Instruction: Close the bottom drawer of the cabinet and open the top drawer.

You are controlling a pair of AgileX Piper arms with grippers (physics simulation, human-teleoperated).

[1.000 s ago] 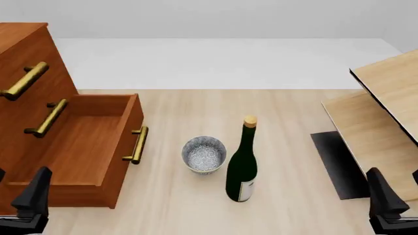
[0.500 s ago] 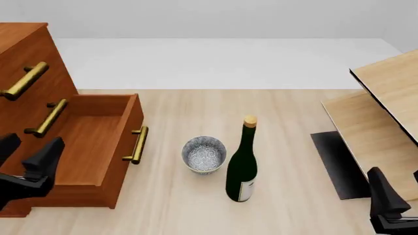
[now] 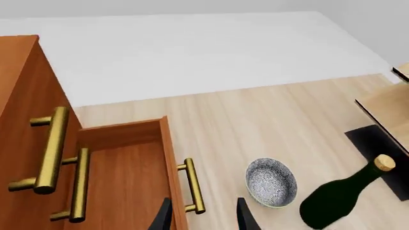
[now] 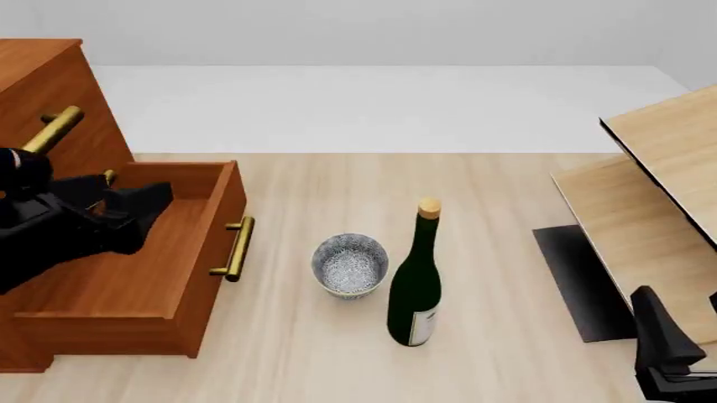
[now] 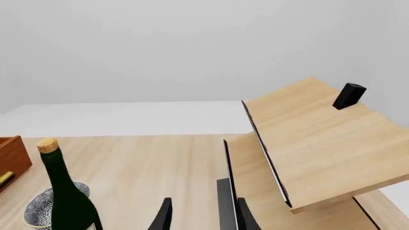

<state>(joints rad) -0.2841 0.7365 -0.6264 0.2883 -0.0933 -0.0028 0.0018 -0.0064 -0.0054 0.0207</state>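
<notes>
Our left claw (image 4: 134, 206) hangs above the open bottom drawer (image 4: 134, 260), its black fingers (image 3: 246, 218) spread apart with nothing between them. In the left wrist view those fingertips frame the drawer's front edge and its brass bar handle (image 3: 193, 187). Our right claw (image 4: 667, 344) sits low at the near right corner of the counter, well apart from the cabinet; its two dark fingers (image 5: 163, 215) also stand parted and hold nothing.

The bottom drawer, a deep reddish-brown wooden box, is pulled far out of the tall reddish-brown wooden cabinet (image 4: 50, 92), and as far as we can see past the arm, its inside is bare wood. The top drawer (image 3: 19, 120) is pushed in flush with the cabinet front, its brass bar handle (image 3: 48, 151) sticking out above the middle drawer's handle (image 3: 78, 184).

To the right of the cabinet, on the pale wood counter (image 4: 493, 193), a small grey speckled bowl (image 4: 349, 264) stands upright near the bottom drawer's handle; we see nothing in it. Just beside the bowl, on the side away from the cabinet, stands a dark green glass bottle with a cork stopper (image 4: 417, 277). Farthest from the cabinet, pale light-wood boards (image 4: 661, 176) lean over a black mat (image 4: 577, 281).
</notes>
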